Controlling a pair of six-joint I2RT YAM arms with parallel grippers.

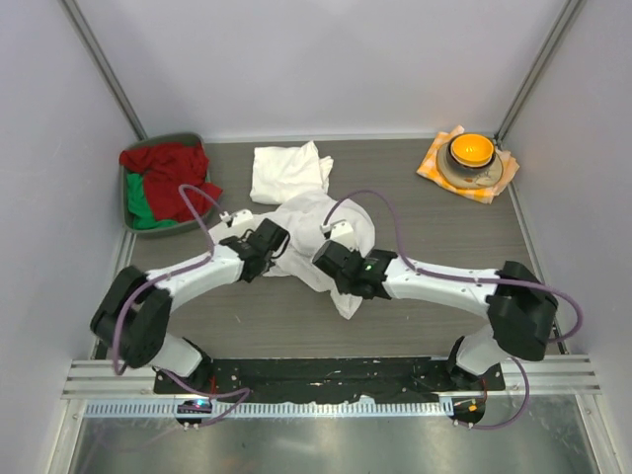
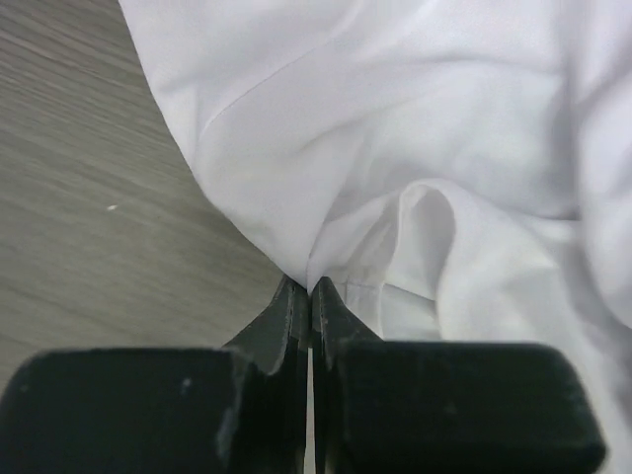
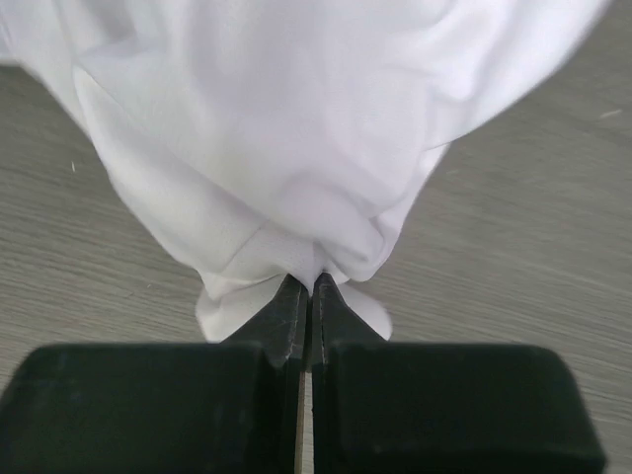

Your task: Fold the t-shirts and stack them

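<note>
A crumpled white t-shirt [image 1: 318,229] lies bunched in the middle of the table. Behind it rests a second white t-shirt [image 1: 287,170], folded into a flat square. My left gripper [image 1: 279,233] is at the crumpled shirt's left edge, and in the left wrist view its jaws are shut on a pinch of the white t-shirt [image 2: 395,148] at their tips [image 2: 310,286]. My right gripper [image 1: 336,249] is at the shirt's near right side. The right wrist view shows it shut on a gathered fold of the t-shirt [image 3: 296,128] at its tips [image 3: 310,281].
A grey bin [image 1: 129,212] at the back left holds red and green cloths [image 1: 166,180]. At the back right, a plate with an orange bowl stacked in a dark bowl sits on an orange-and-white checked cloth [image 1: 431,164]. The enclosure walls stand close on both sides.
</note>
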